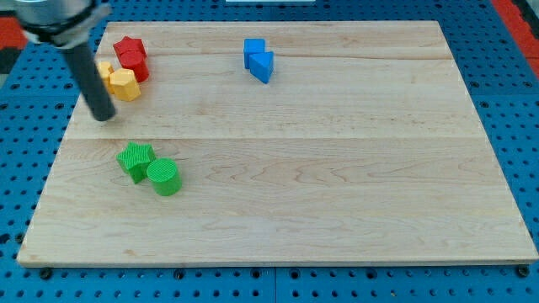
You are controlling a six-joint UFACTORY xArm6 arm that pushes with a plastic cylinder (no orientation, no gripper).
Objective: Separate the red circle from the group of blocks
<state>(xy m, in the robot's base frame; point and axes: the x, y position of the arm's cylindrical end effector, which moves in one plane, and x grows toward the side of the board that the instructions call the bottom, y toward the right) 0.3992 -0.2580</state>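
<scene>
The red circle (139, 70) sits at the view's upper left in a tight group, touching a red star (127, 47) above it and a yellow hexagon (125, 85) below it. A second yellow block (105, 68) is partly hidden behind my rod. My tip (103, 117) rests on the board just below and left of the yellow hexagon, a short way from the red circle.
A blue block (254, 49) and a blue triangle (264, 66) touch at the view's top centre. A green star (135, 158) and a green cylinder (164, 177) touch at the lower left. The wooden board's left edge (52, 160) is near my tip.
</scene>
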